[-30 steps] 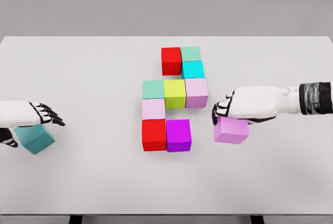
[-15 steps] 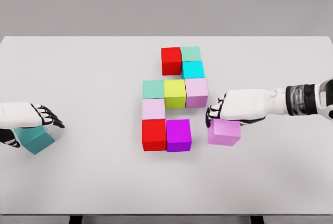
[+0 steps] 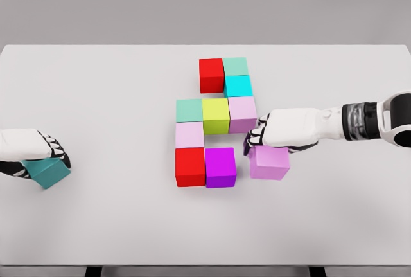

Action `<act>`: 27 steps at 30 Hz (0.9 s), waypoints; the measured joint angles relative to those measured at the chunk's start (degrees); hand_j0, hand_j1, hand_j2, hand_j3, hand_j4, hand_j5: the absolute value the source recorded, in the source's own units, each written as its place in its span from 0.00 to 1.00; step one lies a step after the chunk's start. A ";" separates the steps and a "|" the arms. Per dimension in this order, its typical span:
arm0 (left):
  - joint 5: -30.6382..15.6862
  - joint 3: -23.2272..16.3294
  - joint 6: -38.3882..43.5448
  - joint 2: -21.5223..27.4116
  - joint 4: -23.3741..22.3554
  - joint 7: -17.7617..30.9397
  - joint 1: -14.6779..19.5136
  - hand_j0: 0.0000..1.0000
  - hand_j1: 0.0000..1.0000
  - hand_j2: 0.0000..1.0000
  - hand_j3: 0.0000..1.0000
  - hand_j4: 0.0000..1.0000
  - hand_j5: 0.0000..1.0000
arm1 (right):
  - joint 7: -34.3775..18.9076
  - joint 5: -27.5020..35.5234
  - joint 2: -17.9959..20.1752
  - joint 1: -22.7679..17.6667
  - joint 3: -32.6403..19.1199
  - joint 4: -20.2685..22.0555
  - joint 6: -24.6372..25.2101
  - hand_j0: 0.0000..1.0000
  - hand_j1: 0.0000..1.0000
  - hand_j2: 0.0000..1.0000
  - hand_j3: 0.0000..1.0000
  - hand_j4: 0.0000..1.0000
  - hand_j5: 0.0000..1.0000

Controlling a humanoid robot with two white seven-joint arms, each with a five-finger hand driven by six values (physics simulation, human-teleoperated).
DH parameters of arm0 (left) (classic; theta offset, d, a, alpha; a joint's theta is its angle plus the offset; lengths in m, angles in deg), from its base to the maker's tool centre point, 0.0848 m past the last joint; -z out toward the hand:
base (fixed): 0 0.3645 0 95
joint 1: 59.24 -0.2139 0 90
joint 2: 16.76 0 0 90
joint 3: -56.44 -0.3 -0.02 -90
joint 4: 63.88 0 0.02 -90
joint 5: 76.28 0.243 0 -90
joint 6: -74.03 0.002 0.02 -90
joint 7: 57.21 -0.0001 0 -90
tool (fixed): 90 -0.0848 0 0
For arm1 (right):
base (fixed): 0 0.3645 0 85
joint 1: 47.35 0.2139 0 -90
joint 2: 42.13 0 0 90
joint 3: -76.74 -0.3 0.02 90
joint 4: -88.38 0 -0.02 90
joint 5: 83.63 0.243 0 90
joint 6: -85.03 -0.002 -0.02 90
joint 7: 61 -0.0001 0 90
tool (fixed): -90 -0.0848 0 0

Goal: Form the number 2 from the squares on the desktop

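Top of the light purple cube hidden under the right hand, fingers curled over it, gripping, just right of the magenta cube on the white table. Teal cube half covered by the left hand, fingers wrapped on it, far left.

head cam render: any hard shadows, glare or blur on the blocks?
Head view: flat, even light; only faint soft shading under the purple block held by the right hand. No glare on the white table. Edges look slightly soft, smeared around the left hand on the teal block.
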 measured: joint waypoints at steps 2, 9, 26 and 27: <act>-0.06 0.12 -0.01 0.01 0.05 -0.01 0.00 0.60 0.60 0.60 0.60 0.60 0.60 | 0.02 -0.28 0.05 0.09 0.00 0.56 -0.02 1.00 1.00 1.00 1.00 1.00 1.00; -0.78 0.44 -0.02 -0.03 0.10 -0.10 0.26 0.58 0.58 0.58 0.58 0.58 0.58 | 0.04 -0.03 2.15 1.05 -2.74 2.65 -0.05 1.00 1.00 1.00 1.00 1.00 1.00; -0.62 3.56 -0.04 -3.76 0.27 -0.18 1.06 0.55 0.55 0.55 0.55 0.55 0.55 | 0.05 1.84 18.26 -3.43 -0.03 3.97 -0.04 1.00 1.00 1.00 1.00 1.00 1.00; -0.47 3.71 -0.04 -4.22 0.25 -0.17 1.06 0.55 0.55 0.55 0.55 0.55 0.55 | 0.05 1.84 18.42 -3.52 0.21 3.96 -0.04 1.00 1.00 1.00 1.00 1.00 1.00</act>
